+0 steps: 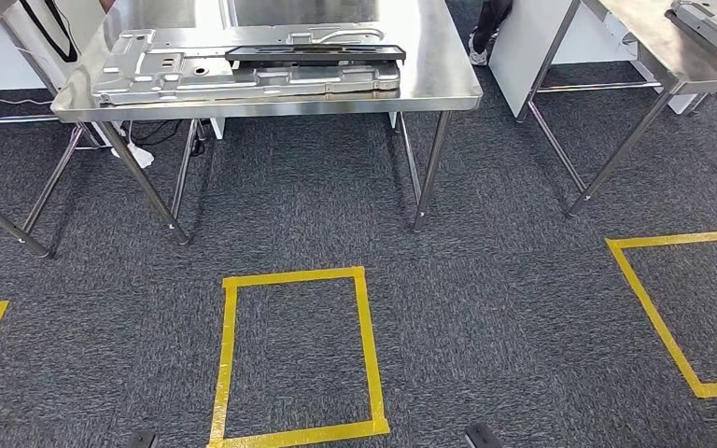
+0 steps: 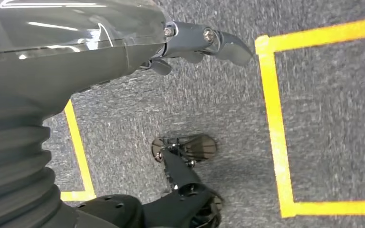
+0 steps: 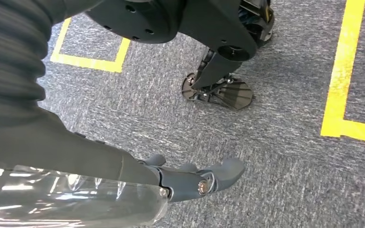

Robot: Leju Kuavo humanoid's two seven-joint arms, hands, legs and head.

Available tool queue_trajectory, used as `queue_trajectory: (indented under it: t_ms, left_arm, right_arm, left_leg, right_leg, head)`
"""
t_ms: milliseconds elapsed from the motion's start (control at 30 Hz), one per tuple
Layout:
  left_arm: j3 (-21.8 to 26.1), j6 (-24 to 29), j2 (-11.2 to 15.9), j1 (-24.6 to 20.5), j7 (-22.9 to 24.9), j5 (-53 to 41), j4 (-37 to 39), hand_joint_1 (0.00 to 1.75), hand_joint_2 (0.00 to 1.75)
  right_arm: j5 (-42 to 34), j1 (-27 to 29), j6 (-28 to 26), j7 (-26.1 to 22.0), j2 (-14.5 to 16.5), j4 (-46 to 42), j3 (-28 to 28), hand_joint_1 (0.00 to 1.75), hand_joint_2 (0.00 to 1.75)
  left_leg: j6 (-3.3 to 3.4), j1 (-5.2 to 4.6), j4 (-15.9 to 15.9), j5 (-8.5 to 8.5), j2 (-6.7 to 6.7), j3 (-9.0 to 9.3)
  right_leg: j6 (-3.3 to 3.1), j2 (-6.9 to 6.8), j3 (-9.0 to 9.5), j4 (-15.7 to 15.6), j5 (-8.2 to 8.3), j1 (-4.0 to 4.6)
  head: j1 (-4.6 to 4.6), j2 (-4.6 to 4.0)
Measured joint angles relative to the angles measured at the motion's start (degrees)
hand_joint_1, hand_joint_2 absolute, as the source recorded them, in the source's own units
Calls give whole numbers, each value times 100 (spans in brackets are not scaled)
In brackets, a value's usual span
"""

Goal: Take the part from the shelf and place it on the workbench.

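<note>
The flat stamped silver metal part (image 1: pixel 243 67), a black rectangular frame (image 1: pixel 316 52) lying on it, rests on the steel workbench (image 1: pixel 448 89), while left hand (image 2: pixel 197 42) and right hand (image 3: pixel 195 178) hang empty, fingers loosely extended, over grey carpet (image 1: pixel 485 308).

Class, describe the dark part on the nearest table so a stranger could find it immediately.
Find the steel workbench straight ahead. A large silver stamped metal panel lies on it, and the black rectangular frame rests on that panel's right half, the only dark piece there.
</note>
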Motion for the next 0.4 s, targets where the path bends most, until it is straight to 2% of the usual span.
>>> queue_trajectory:
  t_ms: [233, 333, 367, 400]
  left_arm:
    - [-30, 1, 0, 48, -2, 0, 67, 0, 175]
    - [-32, 1, 0, 52, -2, 0, 79, 0, 44]
    - [-32, 1, 0, 53, -2, 0, 81, 0, 0]
    - [-32, 1, 0, 53, -2, 0, 82, 0, 0]
  right_arm:
    - [-1, -44, 0, -1, -1, -63, -1, 0, 175]
    - [-1, -47, 0, -1, -1, -70, 1, 0, 175]
    - [-1, -47, 0, -1, -1, -70, 1, 0, 131]
    - [-1, -47, 0, -1, -1, -71, 1, 0, 116]
  left_leg:
    - [-3, 2, 1, 2, 0, -3]
    - [-3, 2, 2, 2, -1, -3]
    - [-3, 1, 2, 2, -1, -3]
    - [-3, 1, 2, 2, -1, -3]
  right_leg:
    - [-6, 0, 0, 1, 4, -9]
    - [-7, 0, 1, 0, 5, -13]
    - [-8, 0, 0, 0, 6, -13]
    - [-8, 0, 0, 0, 6, -14]
  head:
    - [-1, 0]
    - [-1, 0]
    - [-1, 0]
    - [-1, 0]
